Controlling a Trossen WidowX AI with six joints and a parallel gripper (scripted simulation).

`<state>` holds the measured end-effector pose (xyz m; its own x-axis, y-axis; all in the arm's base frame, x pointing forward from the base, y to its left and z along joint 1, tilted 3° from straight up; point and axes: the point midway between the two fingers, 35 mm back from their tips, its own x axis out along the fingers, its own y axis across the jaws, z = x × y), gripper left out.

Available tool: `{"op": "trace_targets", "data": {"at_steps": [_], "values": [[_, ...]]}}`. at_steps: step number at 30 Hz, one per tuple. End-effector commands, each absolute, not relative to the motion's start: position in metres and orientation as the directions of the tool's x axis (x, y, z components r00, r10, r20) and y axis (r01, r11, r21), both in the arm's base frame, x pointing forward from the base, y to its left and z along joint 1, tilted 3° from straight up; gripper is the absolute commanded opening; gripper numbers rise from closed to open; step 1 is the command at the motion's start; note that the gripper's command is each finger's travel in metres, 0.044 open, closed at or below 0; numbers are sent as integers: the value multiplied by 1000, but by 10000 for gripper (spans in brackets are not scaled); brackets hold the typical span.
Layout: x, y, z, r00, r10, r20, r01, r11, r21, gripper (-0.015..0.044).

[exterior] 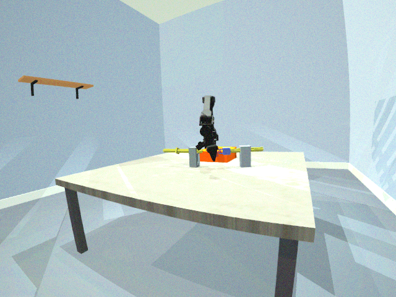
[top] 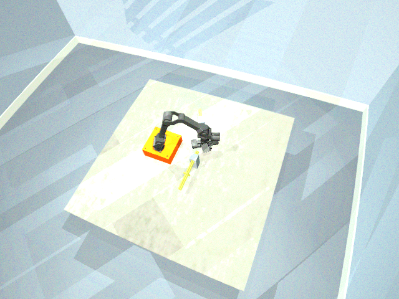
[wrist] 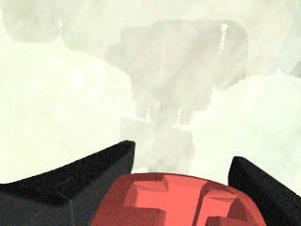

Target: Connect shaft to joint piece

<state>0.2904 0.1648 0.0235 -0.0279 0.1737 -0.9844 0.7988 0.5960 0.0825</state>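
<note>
My gripper (top: 206, 148) (exterior: 213, 156) (wrist: 183, 160) is shut on the red joint piece (wrist: 179, 198), which sits between the black fingers in the wrist view. In the exterior view a bit of red shows behind the fingers, beside a blue fork piece (exterior: 226, 150) on the end of the fixed yellow shaft (exterior: 257, 149) (top: 200, 112). That shaft runs through a grey block (exterior: 245, 157). The second yellow shaft (top: 182, 182) (exterior: 169, 150), with a collar, runs through the other grey block (top: 195, 161) (exterior: 193, 157); its inner end points toward the gripper. The joint's opening is hidden, so its direction cannot be told.
The arm's orange base (top: 163, 144) (exterior: 227, 157) stands behind the shafts in the exterior view. The two grey blocks stand close on either side of the gripper. The pale table (top: 222, 205) (exterior: 192, 192) bears them all. A wooden shelf (exterior: 55, 81) hangs on the wall.
</note>
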Motion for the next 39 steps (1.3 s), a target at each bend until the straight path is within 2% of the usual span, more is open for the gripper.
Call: {"op": "trace_targets", "data": {"at_steps": [1,14,16,21,27,39], "values": [[290,165,23,-29,175,-984,802,592,82,182],[290,165,23,-29,175,-984,802,592,82,182],[290,165,23,-28,174,-984,799,596,83,147],[290,165,23,-28,174,-984,799,596,83,147],[290,165,23,-28,174,-984,799,596,83,0],[287,162,26,14,130,-991,852,517,80,0]]}}
